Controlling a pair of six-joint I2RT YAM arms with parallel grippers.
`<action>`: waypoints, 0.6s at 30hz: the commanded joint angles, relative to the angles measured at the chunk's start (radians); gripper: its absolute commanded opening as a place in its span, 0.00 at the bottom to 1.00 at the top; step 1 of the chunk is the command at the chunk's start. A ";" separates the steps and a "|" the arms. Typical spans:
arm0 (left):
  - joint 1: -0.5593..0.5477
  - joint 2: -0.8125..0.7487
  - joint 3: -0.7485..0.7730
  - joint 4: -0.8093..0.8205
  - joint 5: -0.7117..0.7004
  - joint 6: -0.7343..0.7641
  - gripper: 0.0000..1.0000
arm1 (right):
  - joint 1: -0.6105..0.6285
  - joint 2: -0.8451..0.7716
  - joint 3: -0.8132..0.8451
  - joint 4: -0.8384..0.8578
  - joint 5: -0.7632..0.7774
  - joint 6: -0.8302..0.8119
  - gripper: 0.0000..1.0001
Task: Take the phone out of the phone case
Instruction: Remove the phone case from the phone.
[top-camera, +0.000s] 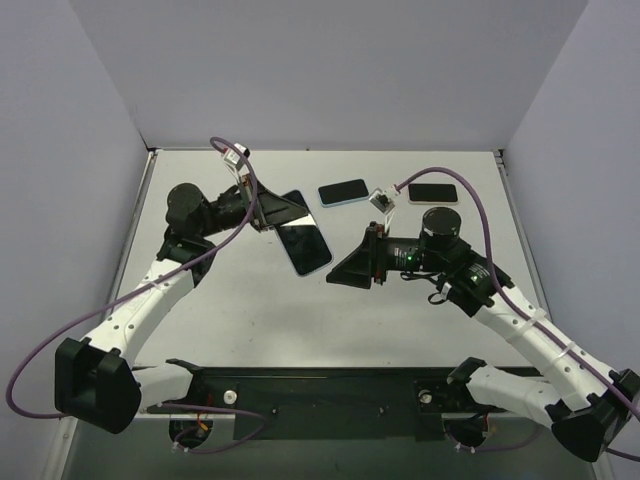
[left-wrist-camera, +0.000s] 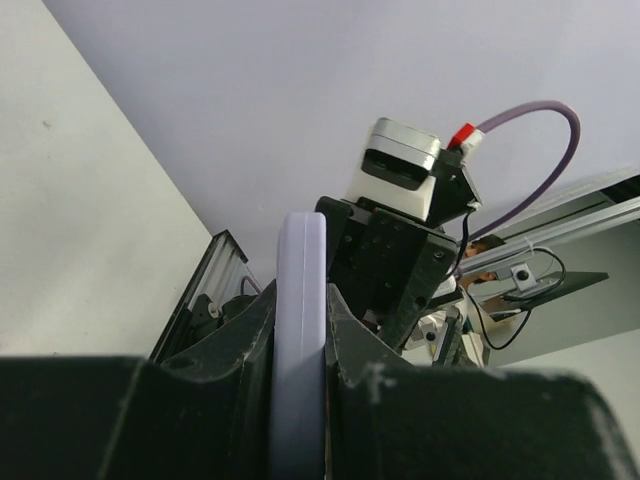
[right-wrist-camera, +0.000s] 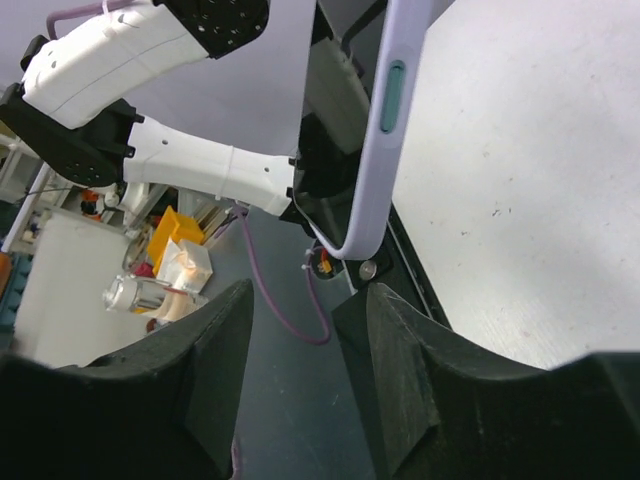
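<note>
Above the white worktop (top-camera: 260, 320), left claw (left-wrist-camera: 298, 340) clamps the lavender rubber phone case (right-wrist-camera: 372, 200) around the black-screened phone (top-camera: 303, 245); right claw (right-wrist-camera: 305, 300) gapes empty nearby, probably pinching a corner next.

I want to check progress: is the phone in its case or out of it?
In. The purple case wraps the edge of the dark phone, both held by the left gripper.

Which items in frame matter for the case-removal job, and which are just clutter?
Job: slim black-screened phone; lilac plastic phone case around it, clamped in the left arm's jaws.
Lying about: flat black phone with light blue rim; flat black phone with pinkish rim, both on the white table.
</note>
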 joint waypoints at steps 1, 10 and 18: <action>0.002 -0.038 0.084 0.032 0.036 0.044 0.00 | -0.009 0.038 0.050 0.088 -0.076 0.025 0.43; -0.001 -0.042 0.079 0.069 0.065 0.004 0.00 | -0.009 0.084 0.056 0.143 -0.098 0.034 0.39; -0.005 -0.052 0.087 0.083 0.082 -0.010 0.00 | -0.006 0.115 0.053 0.214 -0.142 0.055 0.32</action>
